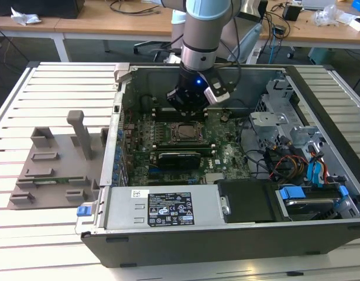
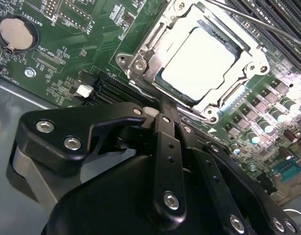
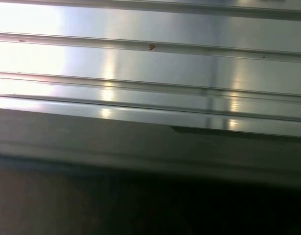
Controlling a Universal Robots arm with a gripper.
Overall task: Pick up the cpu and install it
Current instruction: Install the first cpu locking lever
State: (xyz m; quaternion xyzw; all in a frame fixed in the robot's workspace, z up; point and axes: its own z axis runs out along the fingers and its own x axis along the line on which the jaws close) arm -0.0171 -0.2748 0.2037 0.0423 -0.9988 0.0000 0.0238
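Second wrist view had the cpu (image 2: 199,61) already sitting in the socket (image 2: 140,63). Your gripper (image 2: 157,110) looked closed on nothing. Frame seemed unlatched; a bump could've shifted the chip.

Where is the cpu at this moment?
In the second wrist view the cpu lies flat inside the metal socket frame on the green motherboard, just beyond the gripper.

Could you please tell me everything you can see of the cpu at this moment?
The cpu is a small flat square chip with a pale, silvery metal top plate, brightly lit in the second wrist view. It lies flat and level in the metal-framed socket on the green motherboard, the frame surrounding all its edges. The gripper sits close beside the socket, not touching the chip. In the exterior view it sits under the arm, inside the open computer case.
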